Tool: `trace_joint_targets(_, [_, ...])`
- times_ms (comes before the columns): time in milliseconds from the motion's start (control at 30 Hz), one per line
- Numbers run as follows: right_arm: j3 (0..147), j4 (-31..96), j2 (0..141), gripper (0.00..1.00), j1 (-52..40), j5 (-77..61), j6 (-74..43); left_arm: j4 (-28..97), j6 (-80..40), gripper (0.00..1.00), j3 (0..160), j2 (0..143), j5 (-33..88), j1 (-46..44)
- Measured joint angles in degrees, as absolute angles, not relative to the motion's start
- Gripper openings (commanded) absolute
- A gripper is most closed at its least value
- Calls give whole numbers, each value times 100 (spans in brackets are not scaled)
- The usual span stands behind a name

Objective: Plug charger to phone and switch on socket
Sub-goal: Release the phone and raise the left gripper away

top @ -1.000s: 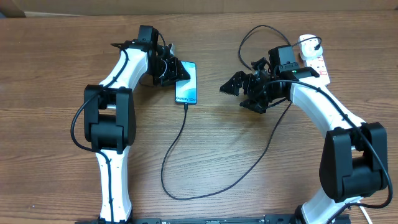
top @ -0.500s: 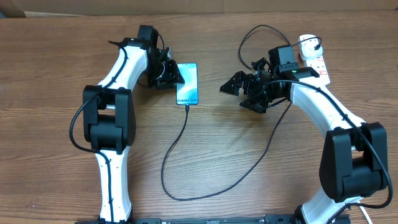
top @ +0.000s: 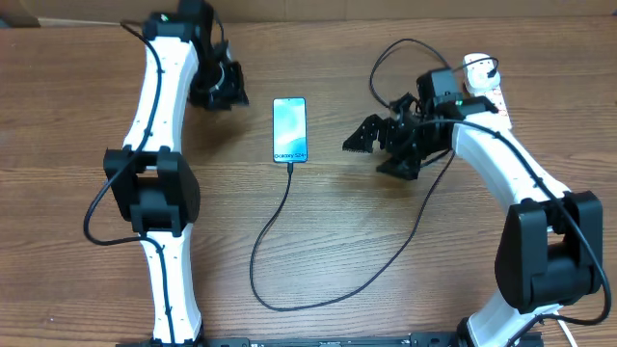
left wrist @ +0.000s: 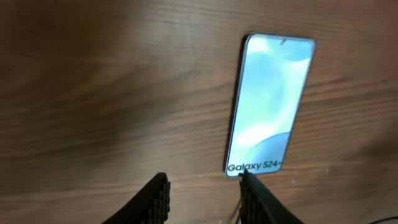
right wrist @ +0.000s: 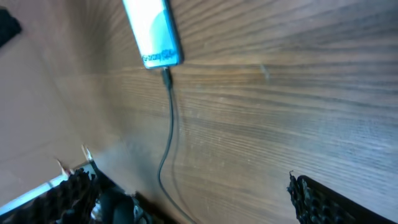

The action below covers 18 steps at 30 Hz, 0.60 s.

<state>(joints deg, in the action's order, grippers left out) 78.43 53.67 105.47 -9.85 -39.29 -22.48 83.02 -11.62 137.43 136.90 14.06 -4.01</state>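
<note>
The phone (top: 290, 129) lies flat on the table with its blue-teal screen up. It also shows in the left wrist view (left wrist: 268, 102) and the right wrist view (right wrist: 152, 30). The charger cable (top: 269, 231) has its connector tip in the phone's near end (right wrist: 166, 76). It loops toward the front, then runs back to a black plug (top: 439, 85) at the white socket (top: 488, 89). My left gripper (top: 224, 89) is open and empty, left of the phone (left wrist: 202, 199). My right gripper (top: 376, 150) is open wide and empty, right of the phone (right wrist: 193, 199).
The thick white cord end sits at the socket's near end. The cable's loop lies across the table's front middle (top: 280, 305). The table's back edge (top: 328, 19) runs just behind the left arm.
My left gripper has let go of the phone and swung back and left, away from it. The phone now lies flat and straight. The right arm has hardly moved.
</note>
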Motion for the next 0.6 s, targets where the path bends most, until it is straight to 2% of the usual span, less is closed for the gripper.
trace_joint_targets(133, [8823, 6285, 10488, 100, -985, -3448, -2071, 8742, -1131, 51, 14700, 13638, 1127, -403])
trace_joint_targets(233, [9644, 6949, 10357, 100, -976, -2842, -2023, 8919, -1179, 69, 15170, 13434, 1020, -403])
trace_joint_targets(267, [9979, 7275, 10311, 100, -954, -2554, -2005, 8947, -1221, 90, 15251, 13319, 980, -403])
trace_joint_targets(300, [10241, 7448, 10254, 100, -926, -2335, -2003, 8971, -1269, 100, 15312, 13181, 943, -403])
trace_joint_targets(467, [11679, 8324, 10029, 100, -259, -1232, -1966, 9035, -1463, 100, 15491, 12374, 626, -403])
trace_joint_targets(600, [11992, 8318, 9924, 100, 607, -764, -1962, 9190, -1494, 100, 15552, 12060, 325, -403])
